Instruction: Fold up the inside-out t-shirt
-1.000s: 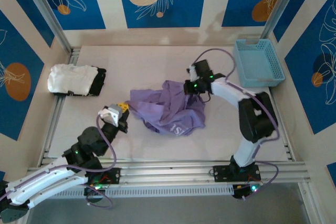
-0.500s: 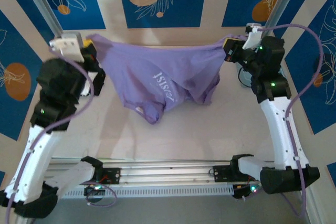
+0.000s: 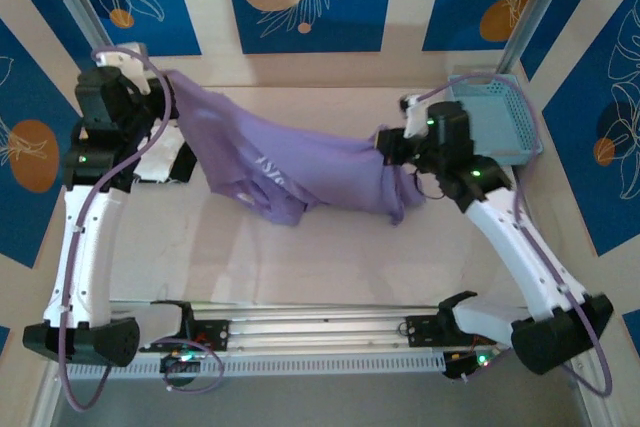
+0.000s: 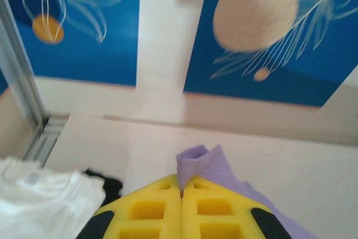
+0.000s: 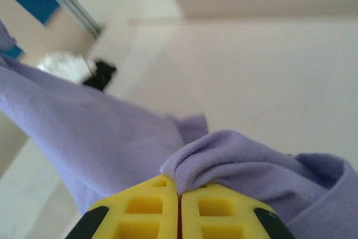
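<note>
The lavender inside-out t-shirt (image 3: 300, 162) hangs stretched between my two grippers, with its lower part sagging onto the table and pale lettering showing. My left gripper (image 3: 163, 85) is raised at the back left, and its yellow fingers (image 4: 151, 211) are shut on a folded bit of the t-shirt's hem (image 4: 196, 163). My right gripper (image 3: 383, 142) sits lower, right of centre. In the right wrist view this gripper (image 5: 179, 191) is shut on a bunched fold of the t-shirt (image 5: 112, 132), which trails off to the left.
A light-blue basket (image 3: 495, 117) stands at the back right, just behind the right arm. A folded white garment (image 4: 39, 205) and a black one (image 4: 103, 184) lie at the left edge of the table, below the left gripper. Aluminium posts stand at both back corners.
The right gripper has come down and moved left towards the centre, still holding the shirt. The shirt, held high and spread before, now sags diagonally down to the table. The left gripper stays high.
</note>
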